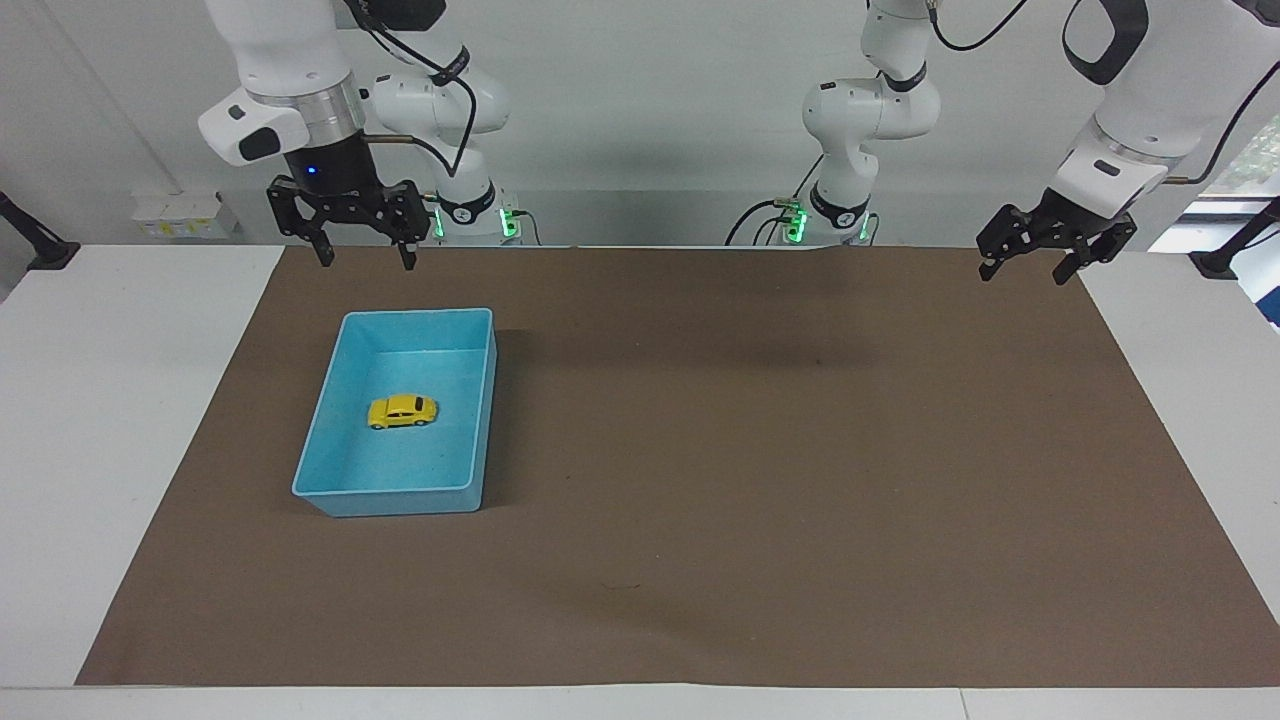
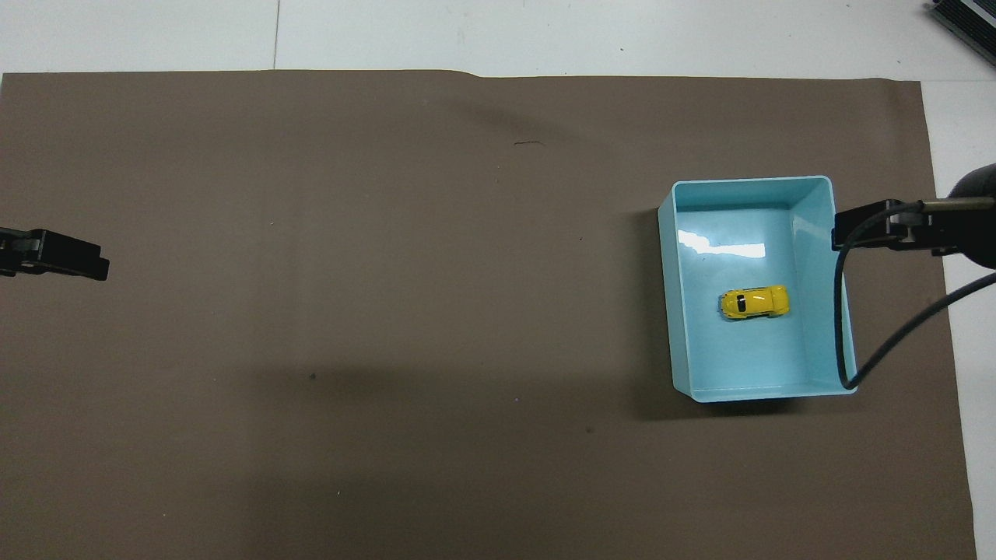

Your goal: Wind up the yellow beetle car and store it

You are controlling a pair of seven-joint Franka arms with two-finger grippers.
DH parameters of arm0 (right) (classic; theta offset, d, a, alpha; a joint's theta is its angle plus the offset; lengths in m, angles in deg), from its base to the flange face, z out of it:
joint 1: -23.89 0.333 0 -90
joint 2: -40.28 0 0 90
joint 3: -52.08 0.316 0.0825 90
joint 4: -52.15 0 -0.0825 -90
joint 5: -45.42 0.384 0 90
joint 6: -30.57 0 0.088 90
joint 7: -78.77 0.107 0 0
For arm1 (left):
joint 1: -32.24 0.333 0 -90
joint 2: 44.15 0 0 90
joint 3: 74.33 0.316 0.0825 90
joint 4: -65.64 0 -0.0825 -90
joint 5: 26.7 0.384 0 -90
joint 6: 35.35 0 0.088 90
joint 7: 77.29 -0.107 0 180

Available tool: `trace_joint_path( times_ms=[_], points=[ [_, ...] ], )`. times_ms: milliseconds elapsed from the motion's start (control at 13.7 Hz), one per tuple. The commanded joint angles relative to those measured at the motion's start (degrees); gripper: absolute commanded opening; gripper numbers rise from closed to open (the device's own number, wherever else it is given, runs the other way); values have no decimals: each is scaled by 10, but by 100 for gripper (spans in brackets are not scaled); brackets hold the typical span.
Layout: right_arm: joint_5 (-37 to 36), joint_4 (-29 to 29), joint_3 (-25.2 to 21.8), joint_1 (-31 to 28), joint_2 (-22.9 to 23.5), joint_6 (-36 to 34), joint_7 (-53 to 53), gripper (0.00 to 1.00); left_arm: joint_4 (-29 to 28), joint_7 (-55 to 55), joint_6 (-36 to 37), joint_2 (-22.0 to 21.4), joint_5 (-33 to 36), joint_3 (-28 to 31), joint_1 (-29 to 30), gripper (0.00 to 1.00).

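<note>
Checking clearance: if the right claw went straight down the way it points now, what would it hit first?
Probably the blue bin; the open right claw seems to be above it, though depth is uncertain.

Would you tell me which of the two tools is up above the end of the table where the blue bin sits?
The right tool, open, near the blue bin holding the yellow beetle car. The left tool waits at the other end.
</note>
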Motion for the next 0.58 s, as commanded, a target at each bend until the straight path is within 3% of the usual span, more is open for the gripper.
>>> trace_joint_path(
  times_ms=[0,511],
  points=[
    [1,19,4,-7,-2,-10,-9,100,1,5,8,-3,-6,-2,5,100],
    [9,19,4,-6,-4,-10,-11,100,1,5,8,-3,-6,-2,5,100]
  ],
)
